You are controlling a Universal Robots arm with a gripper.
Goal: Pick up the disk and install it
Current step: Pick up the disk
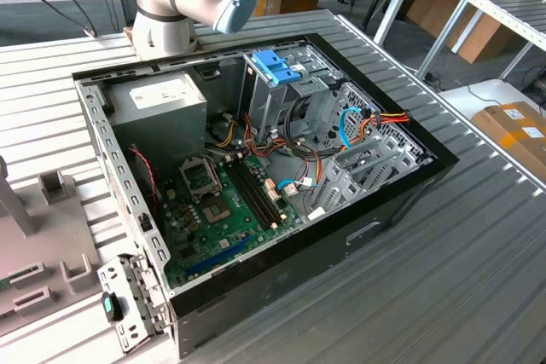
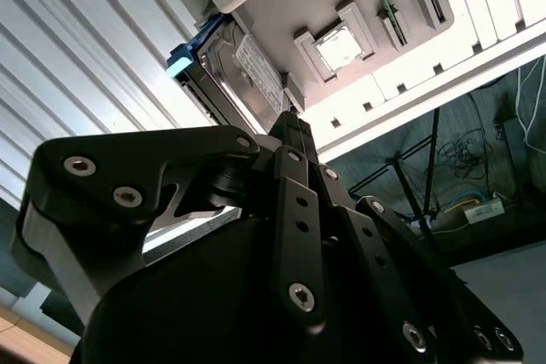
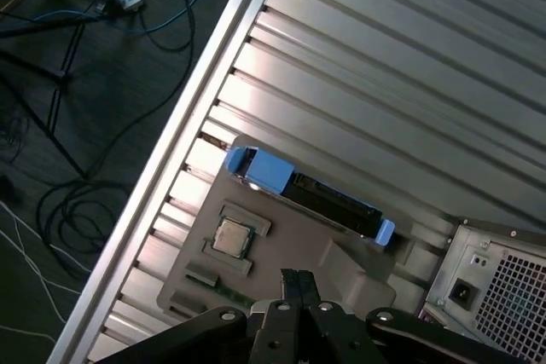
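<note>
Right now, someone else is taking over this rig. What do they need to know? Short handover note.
Claw: shut, holding nothing, over the grey holder tray, near the disk.
Disk: standing on edge in a slot of that tray, beside a processor chip, outside the computer case.
Done: nothing visible; the disk is not yet picked up.
Left: pick-up and install. The case lies open, with the drive cage exposed.

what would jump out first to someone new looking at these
The open computer case on the ribbed metal table in the exterior view, motherboard bared, blue latch atop its drive cage. In the first wrist view, the disk in its light-blue frame stands on edge in a grey fixture, the shut gripper poised near it.
</note>
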